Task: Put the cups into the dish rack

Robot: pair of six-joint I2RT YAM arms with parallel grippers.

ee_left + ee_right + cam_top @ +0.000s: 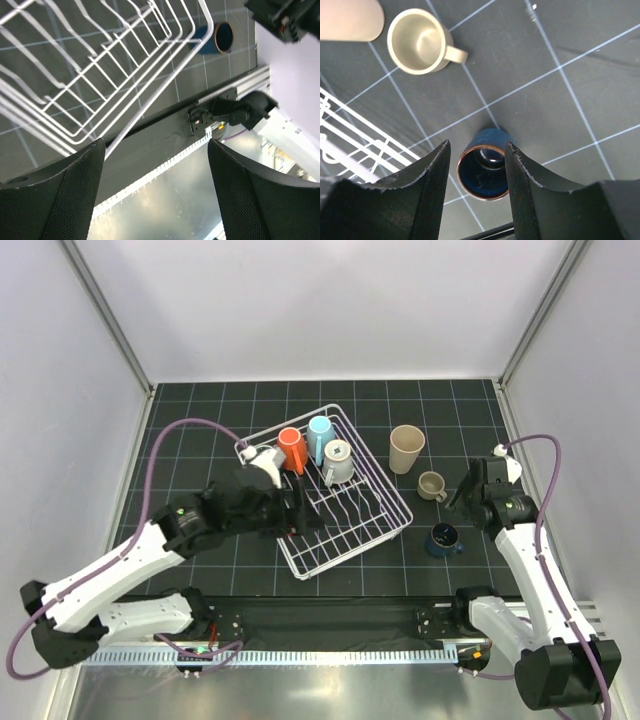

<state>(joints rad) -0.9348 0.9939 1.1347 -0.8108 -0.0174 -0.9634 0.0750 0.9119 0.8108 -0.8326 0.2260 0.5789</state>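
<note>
The white wire dish rack [372, 523] lies mid-table. An orange cup [292, 450], a light blue cup [321, 437] and a grey-white mug [338, 462] stand in its far end. My left gripper [303, 510] hovers over the rack's left side, open and empty; its wrist view shows the rack [100, 75] and the gripper [155, 150]. A tall beige tumbler [406, 448], a small olive-beige cup [432, 485] and a navy cup [444, 539] stand on the mat to the right. My right gripper [462, 497] is open above the navy cup [485, 170], which shows between its fingers [477, 147].
The right wrist view also shows the olive-beige cup [417, 42], the tumbler's edge [350, 20] and a corner of the rack [350, 145]. The left wrist view shows the navy cup [220, 37] past the rack corner. White walls enclose the black gridded mat [200, 420].
</note>
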